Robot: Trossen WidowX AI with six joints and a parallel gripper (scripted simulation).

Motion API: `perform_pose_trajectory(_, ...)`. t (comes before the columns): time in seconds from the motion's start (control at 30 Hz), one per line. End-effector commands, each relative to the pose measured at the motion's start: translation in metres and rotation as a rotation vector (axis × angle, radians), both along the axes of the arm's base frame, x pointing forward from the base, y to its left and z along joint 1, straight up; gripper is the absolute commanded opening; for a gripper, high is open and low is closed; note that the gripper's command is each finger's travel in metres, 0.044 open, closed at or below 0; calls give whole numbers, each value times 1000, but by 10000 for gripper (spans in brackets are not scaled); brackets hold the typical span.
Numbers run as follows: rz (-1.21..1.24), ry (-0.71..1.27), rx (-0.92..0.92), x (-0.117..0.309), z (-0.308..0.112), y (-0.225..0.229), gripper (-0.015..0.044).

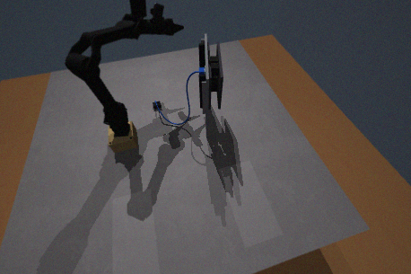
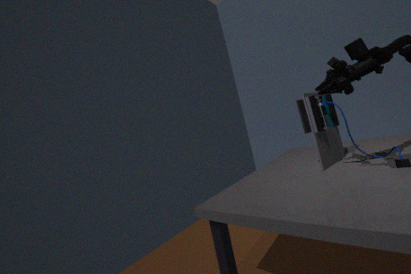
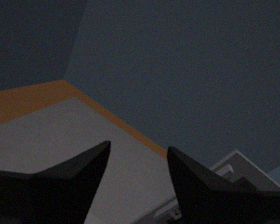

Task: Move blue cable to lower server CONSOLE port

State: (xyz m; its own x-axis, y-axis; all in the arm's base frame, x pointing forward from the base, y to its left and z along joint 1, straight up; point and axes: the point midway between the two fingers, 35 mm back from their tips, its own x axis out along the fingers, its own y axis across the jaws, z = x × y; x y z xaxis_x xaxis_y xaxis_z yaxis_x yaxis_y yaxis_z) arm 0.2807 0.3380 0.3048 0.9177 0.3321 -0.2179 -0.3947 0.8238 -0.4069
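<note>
Going left to right from above, we see the arm's base (image 1: 130, 144) standing on the table (image 1: 287, 185) (image 2: 269, 198), then a small dark block (image 1: 159, 105) (image 2: 402, 163) where the blue cable (image 1: 188, 95) (image 2: 349, 132) ends. Our fingers (image 1: 179, 27) (image 2: 321, 89) stand partway apart, holding nothing, near the upright rack (image 1: 206, 95) (image 2: 330, 149) (image 3: 236, 153). The cable rises in a curve to its blue plug (image 1: 202, 71) (image 2: 323, 103), which sits at the rack's face; we cannot tell which port.
</note>
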Motion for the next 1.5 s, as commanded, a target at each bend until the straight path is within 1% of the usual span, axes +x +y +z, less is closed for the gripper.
perform_pose_trajectory(0.0, -123, 136, 450, 12, -7, -69, 239)
perform_pose_trajectory(0.47, -285, 285, 1262, 3, -21, -179, 239)
perform_pose_trajectory(0.87, -310, 381, 1943, -21, -51, -249, 239)
perform_pose_trajectory(0.93, -308, 386, 1972, -23, -53, -251, 239)
perform_pose_trajectory(1.4, -308, 386, 1972, -23, -53, -251, 239)
perform_pose_trajectory(1.47, -307, 385, 1972, -17, -52, -251, 239)
